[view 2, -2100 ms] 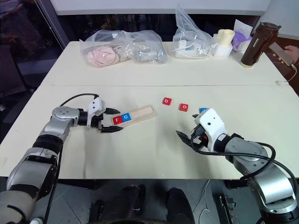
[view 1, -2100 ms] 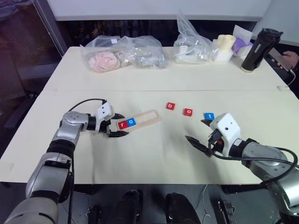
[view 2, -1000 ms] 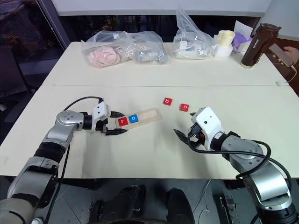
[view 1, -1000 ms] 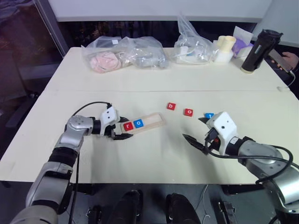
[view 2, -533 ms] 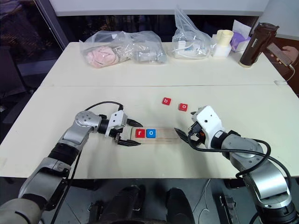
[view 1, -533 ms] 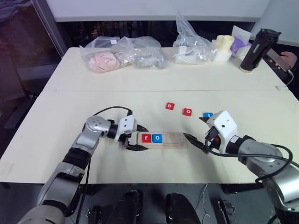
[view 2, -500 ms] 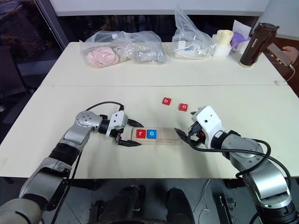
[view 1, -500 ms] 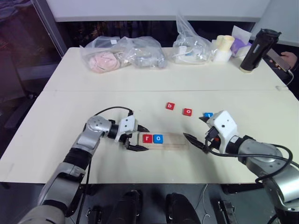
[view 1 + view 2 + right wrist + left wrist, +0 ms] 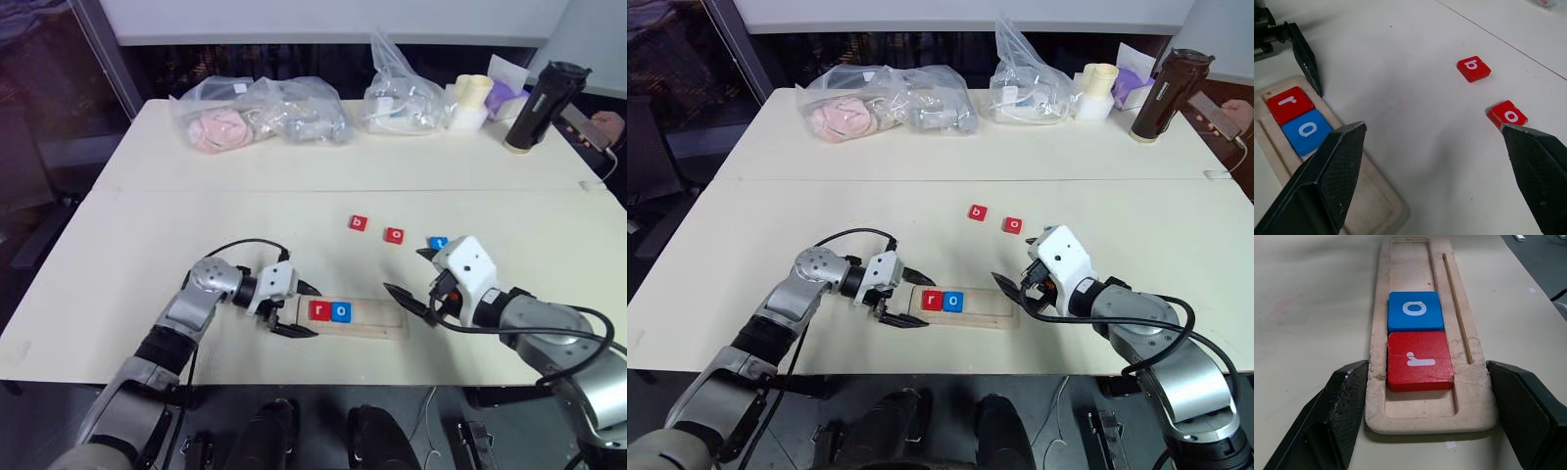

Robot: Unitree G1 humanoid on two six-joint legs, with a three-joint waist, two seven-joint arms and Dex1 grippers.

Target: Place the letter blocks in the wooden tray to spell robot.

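Dragged nearer since earlier, the wooden tray [image 9: 351, 320] is gripped endwise by the left gripper [image 9: 297, 309], right gripper [image 9: 411, 287] spread idle; red b block [image 9: 358, 223], judged light and stiff, is best pinched by its edges.

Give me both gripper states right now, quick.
Left gripper: part open, fingers clamped on the end of the wooden tray.
Right gripper: open, holding nothing.

Pale wooden tray [image 9: 982, 310] lies near the front edge of the cream tabletop [image 9: 921, 211]. Red "r" tile [image 9: 931, 300] and blue "o" tile [image 9: 954, 302] sit side by side at its left end. Left gripper [image 9: 909, 297] grips that end, fingers against both sides. Right gripper [image 9: 1017, 284] open just off the tray's right end. Red "b" tile [image 9: 977, 212] and red "o" tile [image 9: 1013, 224] loose farther back.
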